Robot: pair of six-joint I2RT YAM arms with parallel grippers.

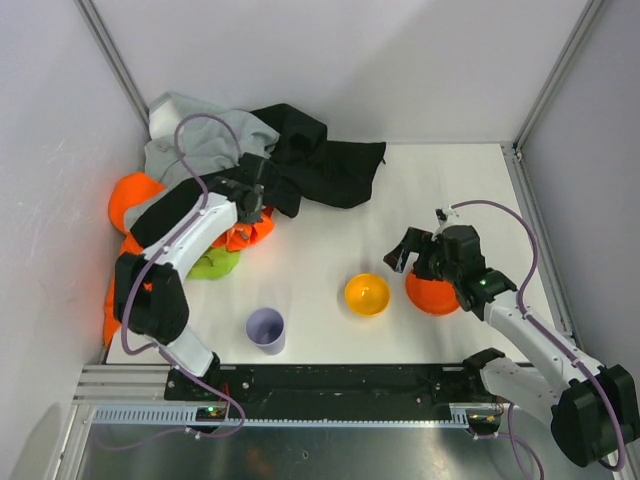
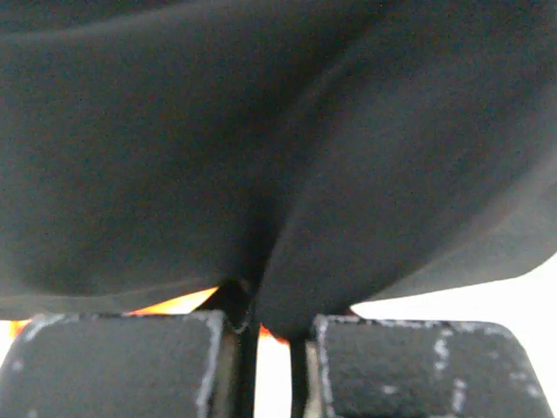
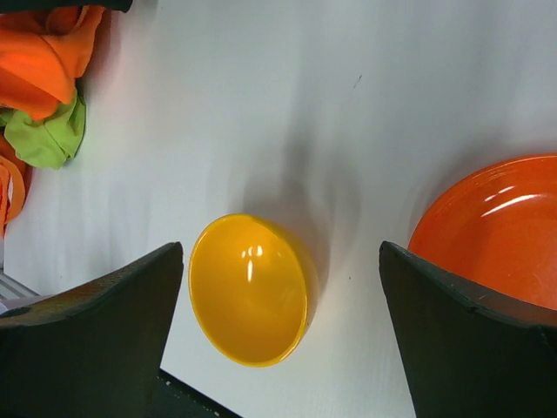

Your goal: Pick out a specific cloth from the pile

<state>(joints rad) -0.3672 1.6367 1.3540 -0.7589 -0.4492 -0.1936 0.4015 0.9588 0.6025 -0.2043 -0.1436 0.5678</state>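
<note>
Cloth [image 1: 215, 265], lime-green. Top view: lies at pile's [image 1: 200, 140] near edge, partly under orange garment [image 1: 250, 232]; left gripper [image 1: 257, 205] at black garment [image 1: 320, 160]. L wrist view: jaws pinched together on a black garment fold. R wrist view: right gripper [image 3: 280, 252] jaws wide apart, empty; yellow bowl [image 3: 248, 292] btw. them, orange bowl [image 3: 496, 226] beside.

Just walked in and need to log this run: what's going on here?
The left hand is shut on a fold of the black fabric garment, part of the heap of mixed garments at the far left of the white table. The lime-green soft cloth lies at the heap's near edge beside bright orange fabric, in neither hand. The right hand hangs open above the glossy yellow bowl, with the orange bowl beside it.
</note>
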